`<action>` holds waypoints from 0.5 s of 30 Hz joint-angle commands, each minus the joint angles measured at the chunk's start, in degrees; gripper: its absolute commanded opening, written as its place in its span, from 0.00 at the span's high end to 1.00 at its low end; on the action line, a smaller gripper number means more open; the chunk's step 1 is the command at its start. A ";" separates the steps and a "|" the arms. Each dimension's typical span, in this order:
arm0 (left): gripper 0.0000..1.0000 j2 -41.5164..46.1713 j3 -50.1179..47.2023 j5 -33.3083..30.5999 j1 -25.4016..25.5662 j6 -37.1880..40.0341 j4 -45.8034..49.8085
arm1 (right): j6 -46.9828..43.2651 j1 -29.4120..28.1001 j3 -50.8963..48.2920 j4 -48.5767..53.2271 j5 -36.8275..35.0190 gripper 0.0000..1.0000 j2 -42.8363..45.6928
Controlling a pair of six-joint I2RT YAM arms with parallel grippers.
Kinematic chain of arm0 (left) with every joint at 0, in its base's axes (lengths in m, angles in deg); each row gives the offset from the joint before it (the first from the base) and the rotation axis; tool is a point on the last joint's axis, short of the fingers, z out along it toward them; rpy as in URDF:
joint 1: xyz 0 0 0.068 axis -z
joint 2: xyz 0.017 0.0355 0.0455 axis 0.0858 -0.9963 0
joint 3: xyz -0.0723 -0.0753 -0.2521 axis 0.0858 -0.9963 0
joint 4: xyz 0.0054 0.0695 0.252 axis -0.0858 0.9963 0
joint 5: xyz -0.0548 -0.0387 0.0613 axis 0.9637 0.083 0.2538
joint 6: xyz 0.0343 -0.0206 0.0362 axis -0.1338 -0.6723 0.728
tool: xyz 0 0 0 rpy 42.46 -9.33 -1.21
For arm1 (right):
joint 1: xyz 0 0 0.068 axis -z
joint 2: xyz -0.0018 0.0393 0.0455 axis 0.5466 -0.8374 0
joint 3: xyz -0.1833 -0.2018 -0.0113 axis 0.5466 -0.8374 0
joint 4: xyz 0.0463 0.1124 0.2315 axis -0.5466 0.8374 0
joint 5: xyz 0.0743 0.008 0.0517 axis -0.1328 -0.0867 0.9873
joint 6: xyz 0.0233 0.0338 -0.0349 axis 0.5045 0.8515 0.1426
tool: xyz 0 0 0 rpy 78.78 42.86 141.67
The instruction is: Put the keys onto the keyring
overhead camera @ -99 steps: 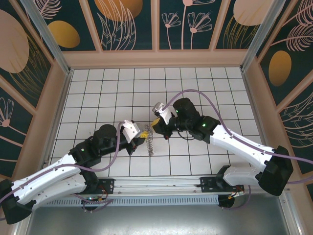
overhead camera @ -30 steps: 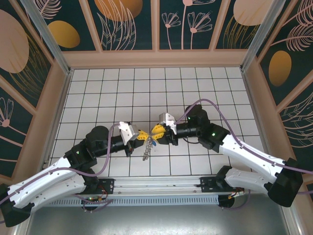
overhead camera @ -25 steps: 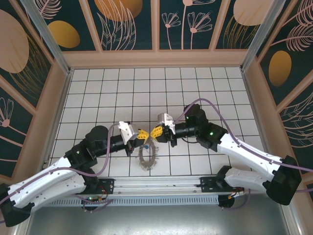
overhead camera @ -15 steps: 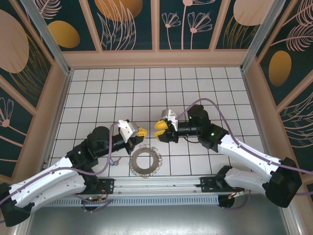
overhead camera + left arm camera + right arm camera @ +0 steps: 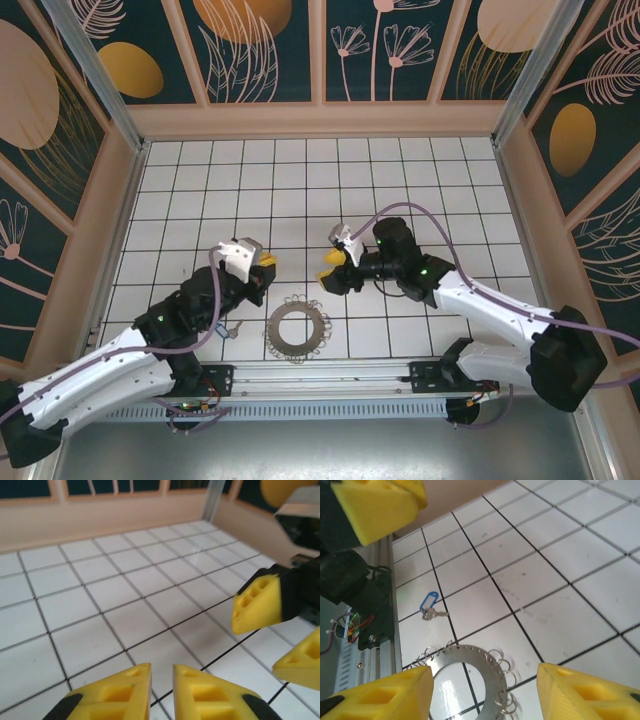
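The keyring (image 5: 297,333) lies flat on the tiled floor near the front edge, a grey washer-like ring with small wire loops round its rim; the right wrist view shows the keyring (image 5: 490,667) just below my fingers. The key (image 5: 232,328), blue-tagged with a short silvery blade, lies loose to the ring's left, apart from it, and appears as the key (image 5: 431,607) beyond the ring. My left gripper (image 5: 262,262) (image 5: 161,667) hovers above the floor, fingers a narrow gap apart, empty. My right gripper (image 5: 330,270) (image 5: 485,680) is wide open and empty, facing the left one.
An aluminium rail (image 5: 320,378) carrying both arm bases runs along the near edge, close to the ring and key. Wooden walls (image 5: 320,118) enclose the tiled floor (image 5: 300,190) at the back and sides. The right gripper's yellow fingers (image 5: 257,602) show close in the left wrist view.
The keyring, held up between both grippers a second ago, dropped and now lies flat on the floor. The grippers moved apart, the left one moving leftward and the right one lowering.
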 commanded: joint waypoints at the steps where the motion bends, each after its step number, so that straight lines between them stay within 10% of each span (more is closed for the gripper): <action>1: 0.74 -2.98 -1.04 -4.01 0.06 -5.15 2.17 | 3.89 0.65 -1.25 -2.39 -1.53 0.40 -2.58; 15: 0.36 -19.62 1.38 5.07 -1.80 -22.44 14.90 | 11.76 4.39 -7.77 -10.61 -2.74 0.28 -6.17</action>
